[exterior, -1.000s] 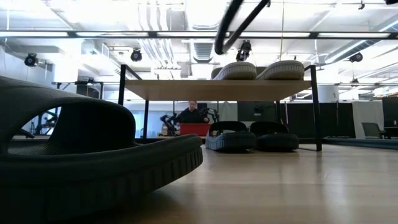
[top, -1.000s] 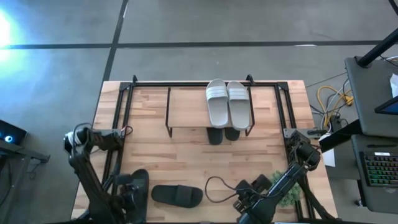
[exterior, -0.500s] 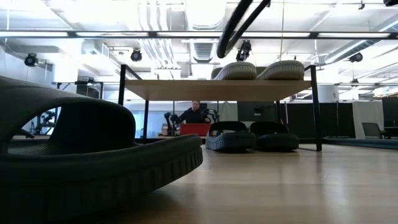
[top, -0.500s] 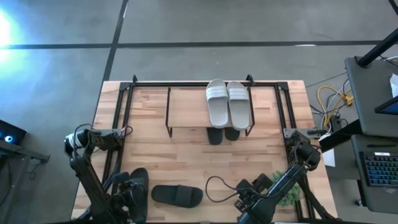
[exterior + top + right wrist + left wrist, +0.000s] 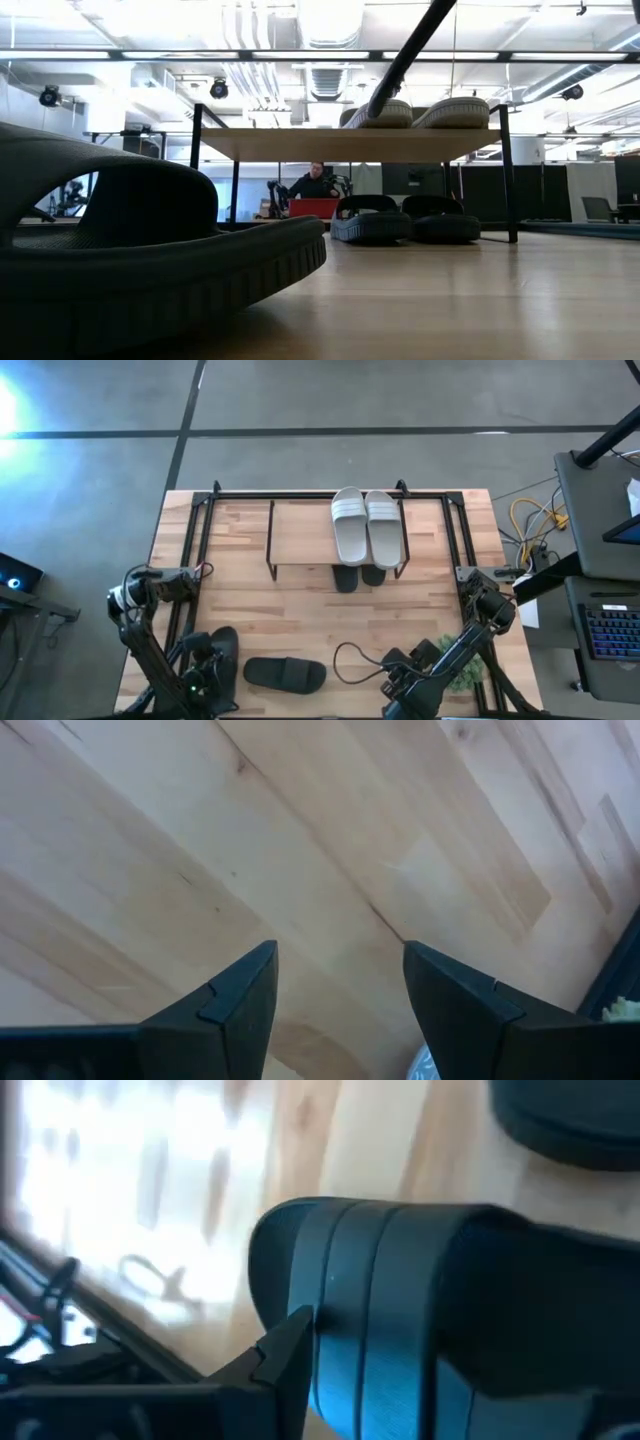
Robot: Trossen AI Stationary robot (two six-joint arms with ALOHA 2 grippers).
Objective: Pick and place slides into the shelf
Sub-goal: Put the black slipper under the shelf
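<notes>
While our left gripper [image 5: 205, 678] clamps 1 dark slide [image 5: 420, 1310] lower left, another slide [image 5: 285, 674] lies crosswise; our right gripper [image 5: 340, 995] gapes empty.

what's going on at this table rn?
The robot is loading slides onto the shelf. Two white slides already sit on its wood top, and two dark slides sit on the table under it. The left tool is at the near-left corner, closed on a dark slide. Another dark slide lies loose on the table beside it. The right tool is open over bare wood at the near-right, holding nothing.
</notes>
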